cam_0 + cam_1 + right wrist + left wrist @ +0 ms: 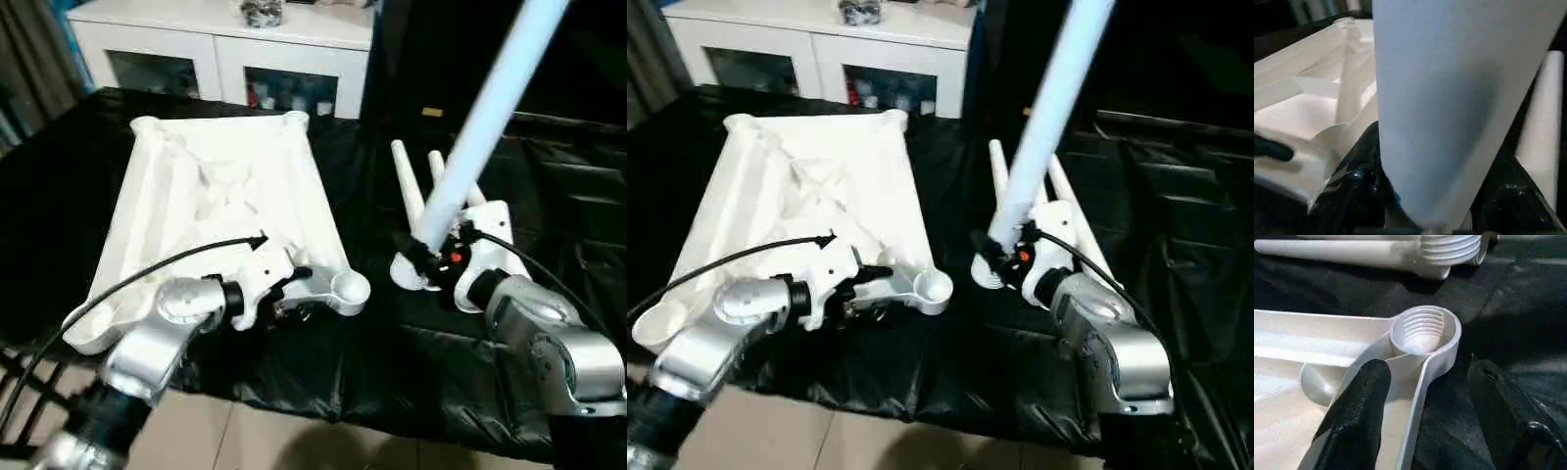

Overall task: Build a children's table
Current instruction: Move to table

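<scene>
Nearest us, our two silver forearms are reaching out over the edge of a black-draped work surface point(323, 382).

Our left gripper point(1422, 416) is hovering at the near right corner of the white plastic rectangular table top point(216, 196), which is lying ribbed underside up on the black cloth. Its two black fingers point(1359, 416) are standing apart, one over the inside of the corner rim and the other outside over the cloth, clamping nothing. Just beyond the fingertips, the round threaded corner socket point(1422, 330) is sitting empty, mouth up.

Our right gripper point(428, 257) is clamping a long tapered white tube leg point(485, 122) close to its wide end. The leg is tilting up and away to the right, its narrow end running out of the top of the head view. In the right wrist view, the leg is filling the space between the two black fingers point(1364, 161).

Just behind the right gripper, more white tube legs point(407, 191) are lying on the cloth, narrow ends pointing away from us, well apart from the table top. We are seeing the ridged wide end of a tube leg lying beyond the corner socket.

Farthest off, a white cabinet with glass doors point(225, 59) is standing behind the work surface.
</scene>
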### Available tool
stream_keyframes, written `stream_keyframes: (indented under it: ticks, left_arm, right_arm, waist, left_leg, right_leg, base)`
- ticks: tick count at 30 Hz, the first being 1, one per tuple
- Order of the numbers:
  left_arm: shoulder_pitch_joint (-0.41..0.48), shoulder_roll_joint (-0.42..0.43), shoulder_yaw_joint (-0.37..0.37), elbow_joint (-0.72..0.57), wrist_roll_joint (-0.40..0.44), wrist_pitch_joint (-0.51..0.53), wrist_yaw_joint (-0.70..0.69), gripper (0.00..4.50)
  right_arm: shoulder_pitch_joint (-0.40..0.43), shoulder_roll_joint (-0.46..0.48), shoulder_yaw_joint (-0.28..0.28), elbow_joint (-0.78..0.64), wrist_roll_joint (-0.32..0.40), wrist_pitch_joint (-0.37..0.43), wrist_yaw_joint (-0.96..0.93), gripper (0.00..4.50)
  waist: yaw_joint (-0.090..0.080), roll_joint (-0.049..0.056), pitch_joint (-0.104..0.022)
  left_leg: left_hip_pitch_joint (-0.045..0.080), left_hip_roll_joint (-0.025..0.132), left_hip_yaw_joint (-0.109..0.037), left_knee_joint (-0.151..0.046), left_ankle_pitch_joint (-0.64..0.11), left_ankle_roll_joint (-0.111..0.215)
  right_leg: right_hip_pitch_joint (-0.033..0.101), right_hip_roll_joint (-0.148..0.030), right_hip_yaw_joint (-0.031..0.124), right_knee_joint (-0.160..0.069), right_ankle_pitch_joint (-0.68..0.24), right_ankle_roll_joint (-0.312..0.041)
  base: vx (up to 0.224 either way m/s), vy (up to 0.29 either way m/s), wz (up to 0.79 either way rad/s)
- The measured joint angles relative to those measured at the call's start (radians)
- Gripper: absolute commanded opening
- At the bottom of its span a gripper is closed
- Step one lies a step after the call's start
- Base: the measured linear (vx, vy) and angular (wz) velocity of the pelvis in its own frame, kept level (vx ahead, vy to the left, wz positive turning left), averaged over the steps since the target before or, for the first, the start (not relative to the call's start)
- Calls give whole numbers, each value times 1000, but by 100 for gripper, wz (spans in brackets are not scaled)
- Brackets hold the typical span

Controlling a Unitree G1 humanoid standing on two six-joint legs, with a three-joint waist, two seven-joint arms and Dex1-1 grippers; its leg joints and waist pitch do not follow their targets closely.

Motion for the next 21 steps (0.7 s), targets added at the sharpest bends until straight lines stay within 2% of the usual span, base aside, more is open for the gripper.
stream_keyframes:
  ticks: [2, 5, 11, 16, 21]
  left_arm:
    - [-31, 4, -1, 63, 12, -22, -17, 251]
    - [-67, 5, 0, 129, 16, -37, -40, 216]
    - [-100, 24, -12, 201, 14, -42, -138, 177]
    - [-119, 27, -25, 248, 16, -54, -176, 135]
    - [-146, 26, -28, 326, 36, -101, -186, 93]
  right_arm:
    - [-9, -18, 22, 2, -1, 0, 33, 189]
    - [-18, -25, 35, 5, 0, 0, 63, 189]
    - [-33, -45, 84, 34, -22, 4, 87, 189]
    - [-61, -43, 85, 53, -21, 10, 97, 189]
    - [-65, -42, 87, 62, -21, 3, 110, 189]
  waist:
    - [1, 0, 0]
    - [1, 0, 0]
    - [3, 0, 0]
    - [4, 0, 0]
    - [6, 1, 0]
  left_leg:
    - [-1, 7, 8, -3, 6, -1]
    - [-1, 15, 18, -5, 9, -6]
    - [-3, 16, 19, -9, 11, -9]
    - [-6, 18, 19, -9, 13, -7]
    - [-12, 24, 19, -10, 17, -9]
  right_leg:
    - [0, 0, -1, 0, 1, -1]
    - [0, 0, -3, 0, 2, -2]
    - [-1, 0, -4, -1, 2, -2]
    - [-2, 0, -8, -3, 2, -2]
    - [-2, -2, -19, -6, 2, -3]
  base:
    - [0, 0, 0]
    - [0, 0, 0]
    - [0, 0, 0]
    - [0, 0, 0]
    - [0, 0, 0]
